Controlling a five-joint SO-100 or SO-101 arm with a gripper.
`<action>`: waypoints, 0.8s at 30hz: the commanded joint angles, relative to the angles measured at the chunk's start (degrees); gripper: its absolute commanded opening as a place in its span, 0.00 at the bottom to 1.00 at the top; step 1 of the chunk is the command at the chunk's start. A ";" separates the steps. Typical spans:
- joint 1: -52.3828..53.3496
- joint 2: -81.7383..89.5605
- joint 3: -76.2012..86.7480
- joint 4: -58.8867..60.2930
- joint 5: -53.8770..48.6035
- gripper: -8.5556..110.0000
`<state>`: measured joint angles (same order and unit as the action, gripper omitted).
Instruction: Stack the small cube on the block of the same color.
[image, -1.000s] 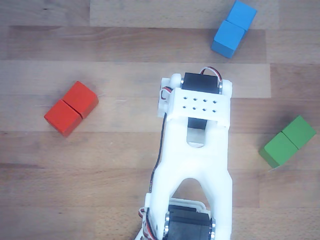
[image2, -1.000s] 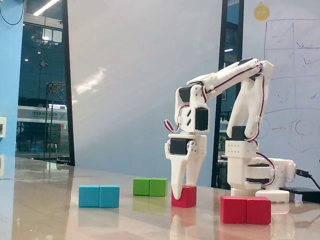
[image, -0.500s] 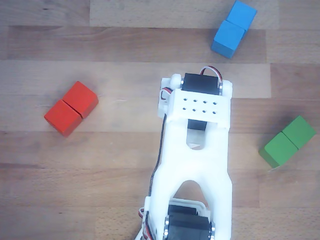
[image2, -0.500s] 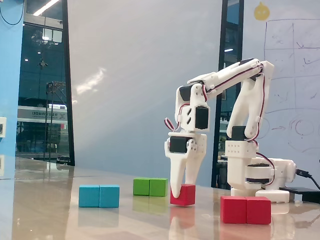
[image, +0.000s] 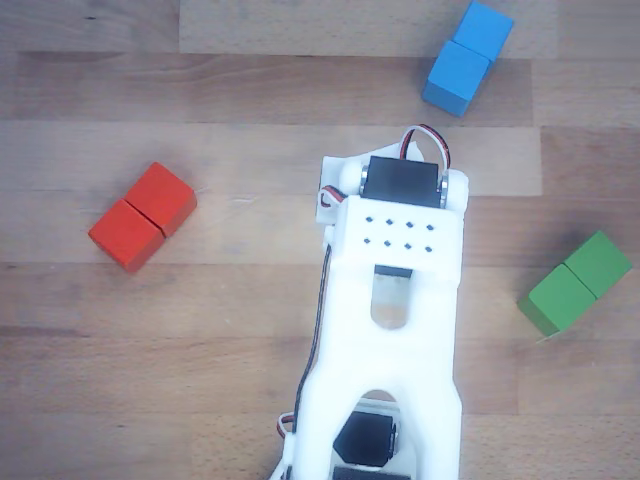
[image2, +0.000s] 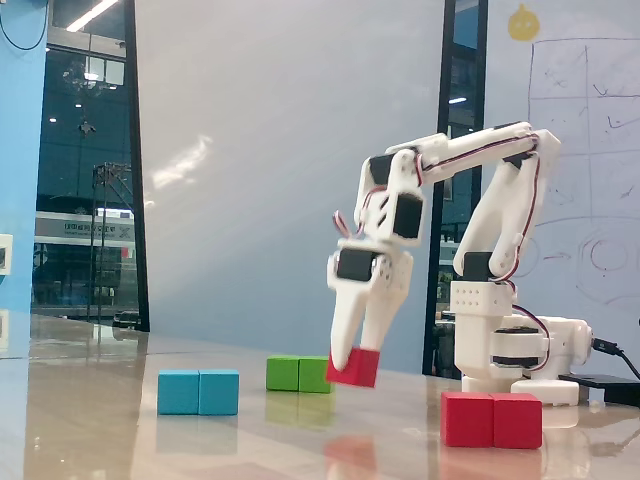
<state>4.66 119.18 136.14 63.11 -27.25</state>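
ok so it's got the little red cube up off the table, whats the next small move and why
Probably swing the arm toward the red block, keeping this height. In the fixed view the gripper is shut on the small cube, which hangs tilted clear of the table. The block lies to the right there, nearer the camera, so the cube needs carrying over it before lowering.

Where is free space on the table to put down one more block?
In the other view, bare wood lies between the red block and the arm, and along the lower left below the red block. The right side is tighter: the blue block and green block flank the arm. The jaws hold the small red cube above the table.
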 joint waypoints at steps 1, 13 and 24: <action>-3.16 10.72 -1.49 3.16 0.09 0.16; -21.36 19.51 -13.01 13.54 0.53 0.18; -32.87 13.45 -27.60 17.14 1.32 0.18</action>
<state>-24.96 134.03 117.69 79.98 -27.16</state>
